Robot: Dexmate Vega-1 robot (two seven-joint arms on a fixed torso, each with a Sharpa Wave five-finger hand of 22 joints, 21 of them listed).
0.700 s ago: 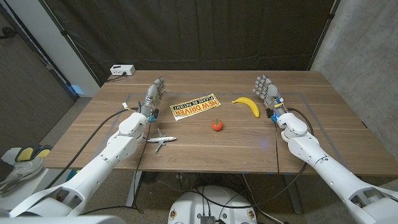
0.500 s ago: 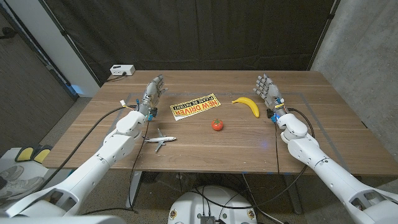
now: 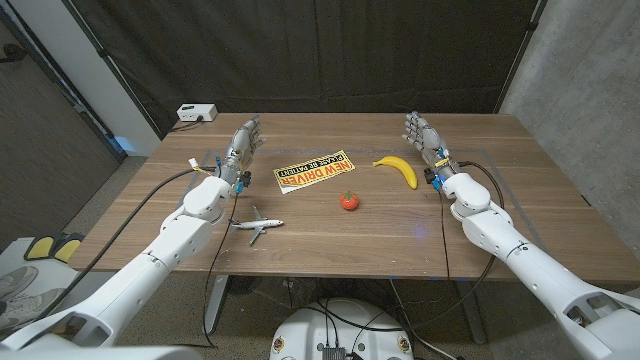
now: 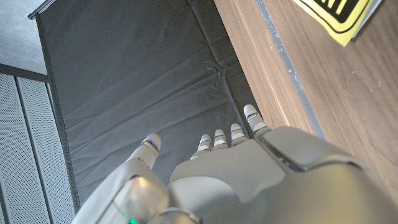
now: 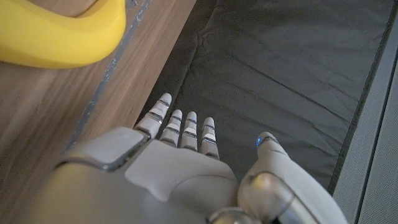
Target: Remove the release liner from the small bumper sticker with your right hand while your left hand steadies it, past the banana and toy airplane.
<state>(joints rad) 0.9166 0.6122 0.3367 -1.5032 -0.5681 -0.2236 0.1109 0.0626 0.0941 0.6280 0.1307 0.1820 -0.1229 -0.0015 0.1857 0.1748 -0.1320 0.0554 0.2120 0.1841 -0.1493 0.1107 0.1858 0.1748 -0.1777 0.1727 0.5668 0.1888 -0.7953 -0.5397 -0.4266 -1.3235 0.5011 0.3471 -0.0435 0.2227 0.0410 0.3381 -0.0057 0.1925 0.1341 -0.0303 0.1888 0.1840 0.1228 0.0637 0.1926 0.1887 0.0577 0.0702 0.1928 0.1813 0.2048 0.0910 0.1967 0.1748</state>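
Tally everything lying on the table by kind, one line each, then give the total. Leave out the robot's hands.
Fruit or fruit-like items: 2, the banana and a small red tomato-like thing
Stickers: 1, the yellow bumper sticker
Toys: 1, the toy airplane
Small white boxes: 1, the white box at the far left corner
Total: 5

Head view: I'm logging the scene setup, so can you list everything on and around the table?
bumper sticker: one, yellow and black, table's middle, far half.
banana: one, yellow, right of the sticker.
tomato-like toy: one, red, near side of the sticker.
toy airplane: one, white, near-left of the sticker.
white box: one, table's far left corner.
table: one, brown wood.
left robot hand: one, grey, open, left of the sticker.
right robot hand: one, grey, open, right of the banana.
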